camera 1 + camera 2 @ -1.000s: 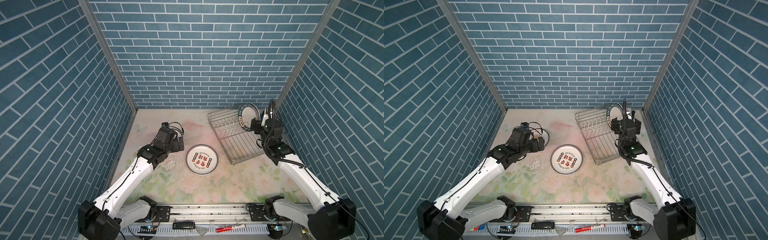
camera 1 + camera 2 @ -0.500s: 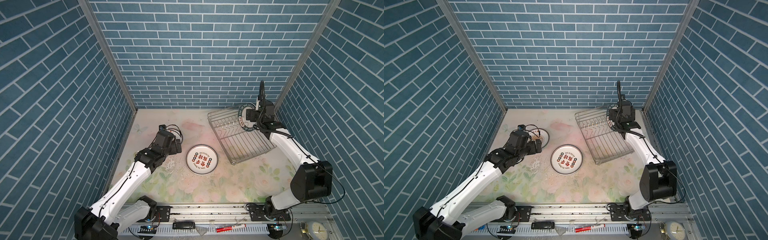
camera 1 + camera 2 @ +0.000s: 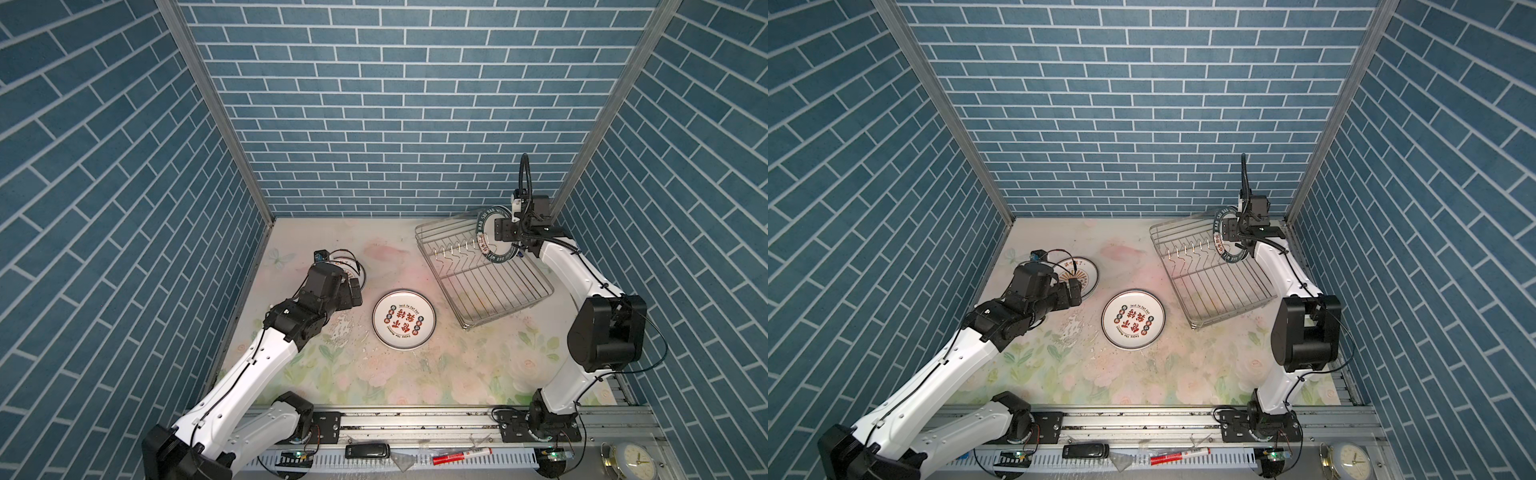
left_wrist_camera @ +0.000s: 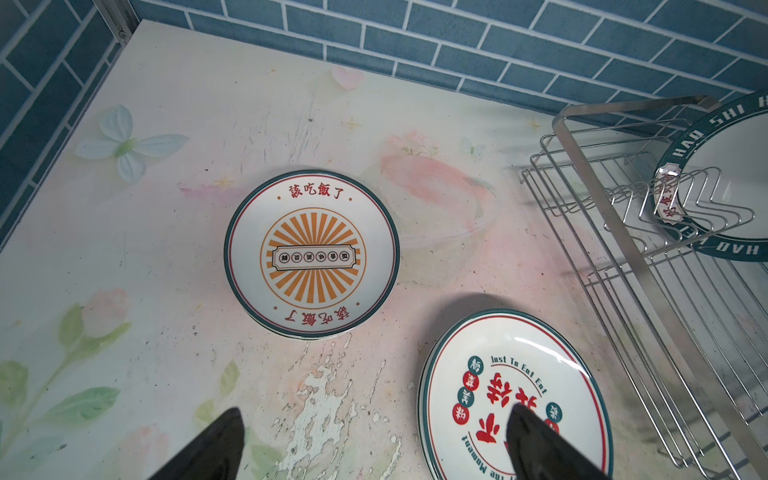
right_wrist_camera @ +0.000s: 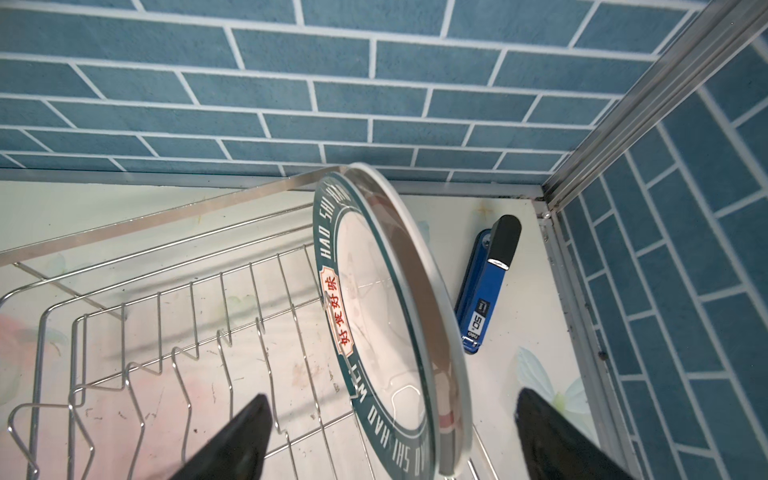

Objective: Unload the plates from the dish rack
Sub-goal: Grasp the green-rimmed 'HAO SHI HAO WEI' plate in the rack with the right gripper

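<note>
The silver wire dish rack [image 3: 490, 286] [image 3: 1219, 286] sits at the back right. One plate [image 3: 498, 258] [image 3: 1233, 257] [image 5: 374, 316] with a teal lettered band stands upright among its prongs. My right gripper [image 3: 500, 230] [image 5: 390, 440] is open and straddles that plate's rim, with the fingers clear of it on both sides. A plate with red characters [image 3: 404, 320] [image 4: 511, 395] lies flat mid-table. A sunburst plate [image 3: 1084, 272] [image 4: 311, 253] lies flat behind it to the left. My left gripper [image 3: 353, 291] [image 4: 374, 449] hovers open between them and holds nothing.
A blue stapler [image 5: 486, 291] lies to the right of the rack near the back right corner. Tiled walls close in on three sides. The front rail carries a red marker [image 3: 461, 456] and a small clock [image 3: 633, 461].
The right arm has come down to the upright plate, and its jaws have narrowed slightly around the rim. The left arm drew back a little, uncovering the sunburst plate.
</note>
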`<action>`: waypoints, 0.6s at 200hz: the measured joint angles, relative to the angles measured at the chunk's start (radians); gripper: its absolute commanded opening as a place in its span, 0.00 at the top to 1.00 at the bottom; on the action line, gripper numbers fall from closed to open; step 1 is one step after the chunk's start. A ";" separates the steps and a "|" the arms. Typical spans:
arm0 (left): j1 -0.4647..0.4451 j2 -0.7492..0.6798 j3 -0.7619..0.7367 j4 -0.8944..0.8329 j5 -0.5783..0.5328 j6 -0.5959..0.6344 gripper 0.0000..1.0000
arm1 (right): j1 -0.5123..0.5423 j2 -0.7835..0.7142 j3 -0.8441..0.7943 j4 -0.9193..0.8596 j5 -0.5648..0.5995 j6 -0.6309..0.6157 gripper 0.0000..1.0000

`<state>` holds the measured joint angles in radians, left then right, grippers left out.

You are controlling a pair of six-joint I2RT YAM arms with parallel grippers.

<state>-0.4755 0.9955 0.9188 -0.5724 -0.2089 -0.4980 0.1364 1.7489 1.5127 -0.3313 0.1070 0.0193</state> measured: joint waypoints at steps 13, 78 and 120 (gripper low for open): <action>0.000 -0.007 -0.002 0.000 0.000 0.002 0.01 | 0.000 0.013 0.001 -0.003 -0.010 0.000 0.13; 0.000 -0.013 -0.002 0.001 -0.008 0.016 0.01 | -0.002 0.020 0.010 -0.012 -0.035 0.002 0.18; 0.000 -0.013 -0.002 0.001 -0.008 0.018 0.01 | -0.004 0.018 0.023 -0.004 -0.040 0.002 0.17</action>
<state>-0.4755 0.9829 0.9173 -0.5716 -0.2165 -0.4797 0.1326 1.7664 1.5360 -0.3351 0.0673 0.0212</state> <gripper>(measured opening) 0.994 0.825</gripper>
